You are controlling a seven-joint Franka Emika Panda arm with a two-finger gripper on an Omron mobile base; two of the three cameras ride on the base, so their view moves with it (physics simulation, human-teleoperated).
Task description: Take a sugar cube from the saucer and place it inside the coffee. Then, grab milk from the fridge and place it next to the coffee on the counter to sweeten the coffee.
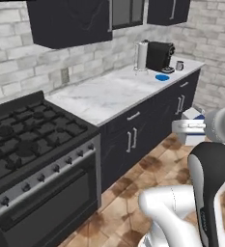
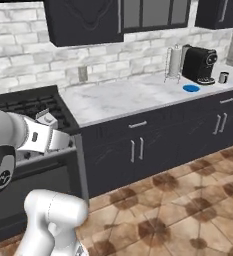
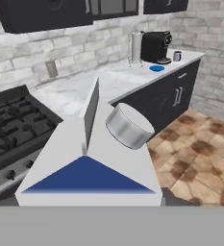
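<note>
My gripper (image 1: 187,128) is shut on the milk (image 1: 192,116), a white carton with a blue band, held in the air over the floor in front of the dark cabinets. In the hand view the milk (image 3: 87,168) sits right before the camera, with its gabled top and round grey cap, and hides the fingertips. Far off at the counter's (image 1: 104,96) right end lies the blue saucer (image 1: 162,77), with the coffee (image 1: 180,65), a small grey mug, beside the machine. The sugar cube is too small to make out. The fridge is out of view.
A black coffee machine (image 1: 160,56) and a paper towel roll (image 1: 142,56) stand behind the saucer. A black gas stove (image 1: 27,140) adjoins the counter's left end. Dark wall cabinets (image 1: 70,21) hang above. Brown tiled floor (image 1: 147,169) runs along the cabinets.
</note>
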